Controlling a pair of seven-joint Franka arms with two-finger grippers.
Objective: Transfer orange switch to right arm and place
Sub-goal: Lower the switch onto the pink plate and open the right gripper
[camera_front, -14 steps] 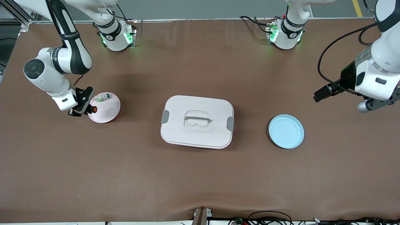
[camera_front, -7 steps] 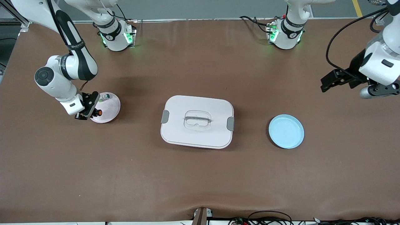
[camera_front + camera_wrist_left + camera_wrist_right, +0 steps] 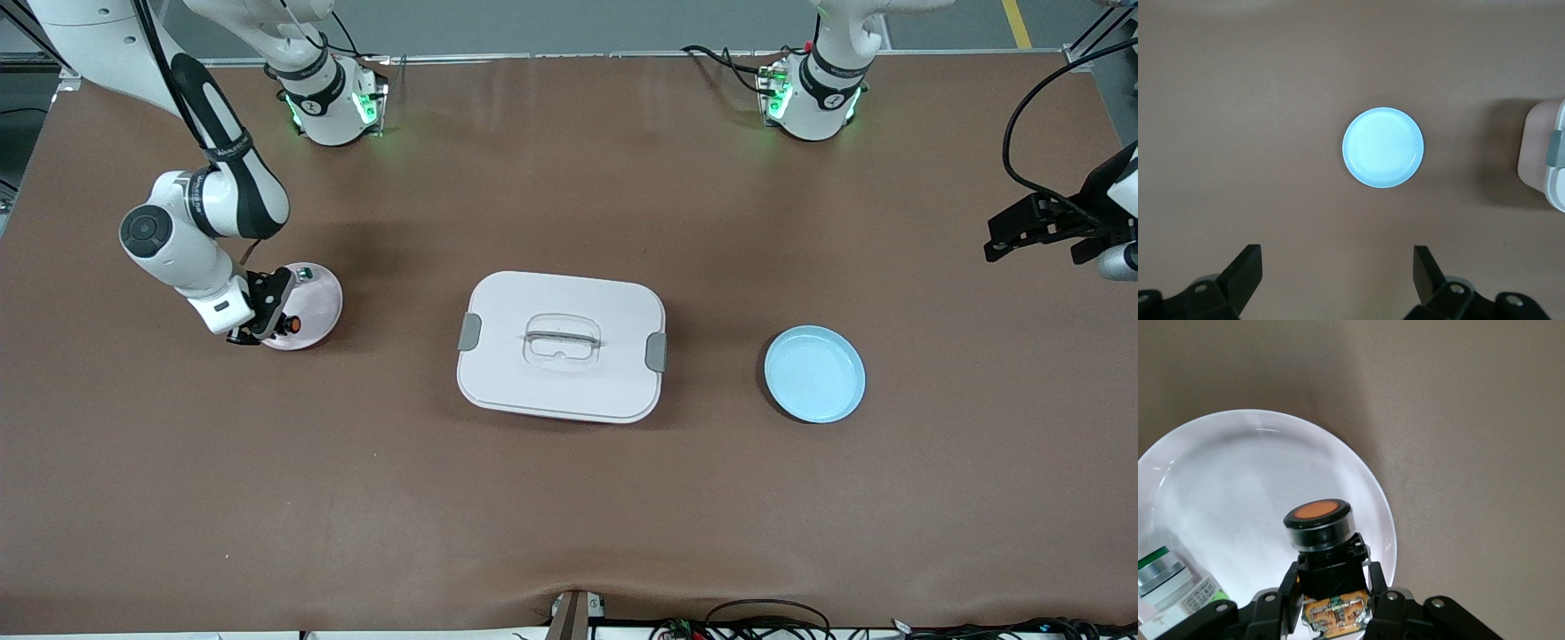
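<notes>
Placing step now: right gripper [image 3: 1331,603] is clamped on the orange switch [image 3: 1319,528], hovering over the pink plate [image 3: 1238,467]. Next it should lower and let go. Left gripper [image 3: 1335,273] waits, jaws spread wide, above the counter [image 3: 569,498].

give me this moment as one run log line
right gripper: shut on orange switch, over pink plate | left gripper: open, waiting over table | blue plate: bare

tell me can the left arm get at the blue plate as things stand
Probably yes. The left claw is open and empty, up over the table's left-arm end, and the blue plate lies bare in its wrist view with nothing between. The white lidded box sits off to the side.
</notes>
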